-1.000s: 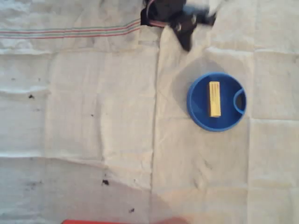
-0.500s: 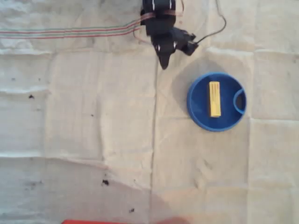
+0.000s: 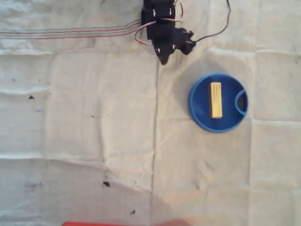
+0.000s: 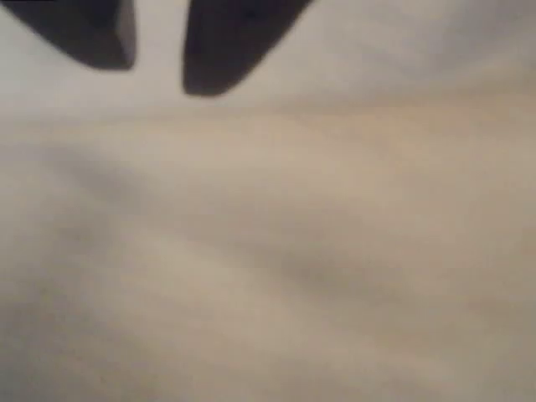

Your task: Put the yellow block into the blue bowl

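The black arm sits folded at the top edge of the overhead view, its gripper pointing downward in the picture. In the wrist view the two dark fingers stand slightly parted, holding nothing

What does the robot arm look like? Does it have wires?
The arm is black and blocky, ending in a pointed gripper. Thin reddish and white wires loop beside it, and a black cable trails off. In the wrist view its two fingers are dark and tapered.
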Robot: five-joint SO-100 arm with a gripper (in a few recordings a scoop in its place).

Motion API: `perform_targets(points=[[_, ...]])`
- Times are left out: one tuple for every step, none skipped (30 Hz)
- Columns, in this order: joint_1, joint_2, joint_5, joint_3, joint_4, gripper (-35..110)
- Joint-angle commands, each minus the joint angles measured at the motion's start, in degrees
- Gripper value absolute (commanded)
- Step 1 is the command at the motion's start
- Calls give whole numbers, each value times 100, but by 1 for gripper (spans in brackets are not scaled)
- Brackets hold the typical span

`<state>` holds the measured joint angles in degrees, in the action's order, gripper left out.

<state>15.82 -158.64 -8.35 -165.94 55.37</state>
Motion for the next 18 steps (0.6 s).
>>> perform_targets(points=[[18, -88, 9, -70, -149, 0], [18, -88, 0, -88, -149, 0], [18, -88, 0, -97, -149, 0], [18, -88, 0, -114, -149, 0], [18, -88, 44, -123, -141, 0], [9, -88, 44, -132, -105, 0], [0, -88, 44, -132, -97, 0], [-9, -88, 53, -132, -88, 0], [-9, -88, 53, -132, -88, 0], [0, -88, 53, -132, -88, 0], [0, -88, 53, -132, -88, 0], [9, -88, 53, -132, -97, 0], [9, -88, 53, -141, -114, 0], [9, -88, 53, -141, -97, 0], [9, -88, 26, -141, -88, 0], [9, -88, 9, -141, -88, 0], [9, -79, 9, -141, -79, 0], [9, -70, 9, -176, -79, 0]])
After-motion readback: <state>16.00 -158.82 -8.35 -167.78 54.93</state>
